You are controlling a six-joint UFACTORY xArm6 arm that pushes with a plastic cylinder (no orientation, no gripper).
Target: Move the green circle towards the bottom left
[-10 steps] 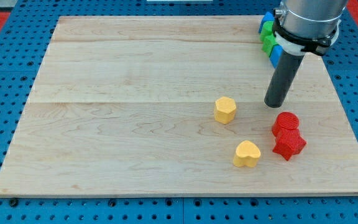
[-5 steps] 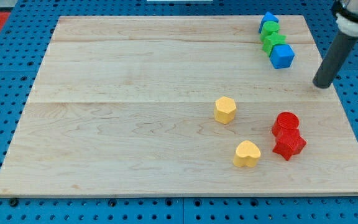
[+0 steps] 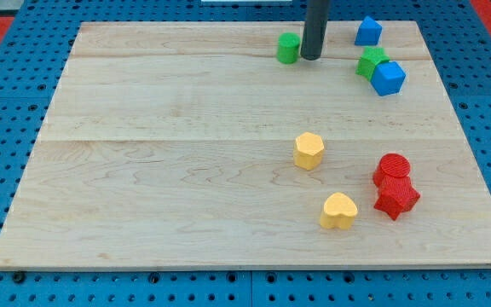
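Note:
The green circle [image 3: 289, 48] stands near the board's top edge, a little right of centre. My tip [image 3: 311, 58] is down on the board right beside it, touching or almost touching its right side. The rod rises out of the view's top. A second green block [image 3: 369, 62], its shape unclear, sits further right, against a blue cube [image 3: 389, 78].
A blue block [image 3: 367, 31] sits at the top right. A yellow hexagon [image 3: 309, 150] and a yellow heart [image 3: 338, 211] lie right of centre. A red circle [image 3: 392, 168] and a red star [image 3: 396, 198] touch at the right. The wooden board [image 3: 143, 170] lies on a blue pegboard.
My tip has swung from the right side to the top centre. The green circle has left the top-right cluster and moved left. The blue cube and other green block shifted slightly.

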